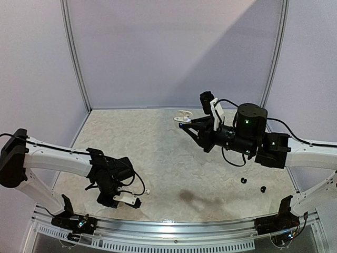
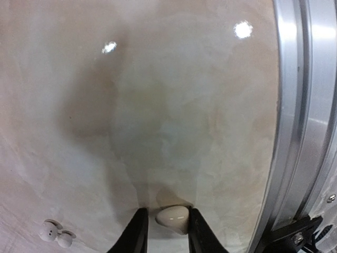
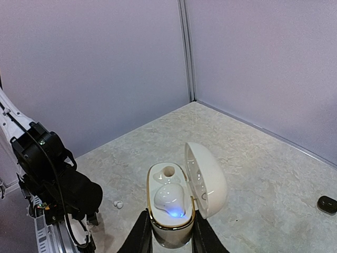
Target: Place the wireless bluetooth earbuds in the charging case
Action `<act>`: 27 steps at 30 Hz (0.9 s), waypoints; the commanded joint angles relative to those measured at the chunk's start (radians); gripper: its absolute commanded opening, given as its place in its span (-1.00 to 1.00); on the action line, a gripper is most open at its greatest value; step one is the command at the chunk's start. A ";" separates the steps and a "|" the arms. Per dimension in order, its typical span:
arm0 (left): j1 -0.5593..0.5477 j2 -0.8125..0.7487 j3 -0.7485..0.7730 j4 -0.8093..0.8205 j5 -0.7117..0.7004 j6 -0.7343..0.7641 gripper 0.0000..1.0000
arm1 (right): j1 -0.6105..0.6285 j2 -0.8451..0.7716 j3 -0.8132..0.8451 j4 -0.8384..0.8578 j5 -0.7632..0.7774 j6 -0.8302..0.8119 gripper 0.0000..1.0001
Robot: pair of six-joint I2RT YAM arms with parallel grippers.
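Two tools are busy here, one low and one high. The left tool (image 2: 167, 215) stands narrow, its fingers (image 2: 138, 234) on either side of a white bud (image 2: 172, 219). That bud lies on the surface (image 2: 158, 105) close to the near edge, just beside the metal rail (image 2: 295, 105). The finger on the rail side seems to touch the bud, while a thin gap shows at the other, so I cannot tell whether it is gripped. The bud's longer side runs roughly across the gap, from finger to finger. Two more white buds (image 2: 48, 230) lie touching each other near the tool, on the side away from the rail.

The right tool (image 3: 172, 226) is clamped on the charging case (image 3: 168, 240), holding it upright above the surface, toward the far edge in the overhead view. The case's lid (image 3: 208, 179) hangs open to one side. A seated bud (image 3: 169, 200) glows blue in one socket, and the empty socket (image 3: 168, 171) lies just beyond it.

From the left tool the case lies well apart, up and toward the far right corner. The left arm is plainly the nearer one to this bud, so the coming move likely calls for a firm pinch and a carry across to the empty socket. Two black buds (image 1: 243, 180) lie near the right edge, closer to the right arm.
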 commanded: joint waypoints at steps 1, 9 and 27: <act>0.001 -0.019 -0.013 0.028 -0.018 0.048 -0.55 | 0.005 0.006 0.036 0.004 0.003 -0.004 -1.00; 0.019 -0.064 0.002 -0.014 -0.034 0.099 -0.83 | 0.007 0.021 0.032 0.030 0.000 -0.004 -1.00; 0.342 0.271 0.581 0.124 0.481 -0.409 -0.96 | -0.250 0.133 0.121 -0.057 -0.210 0.076 -1.00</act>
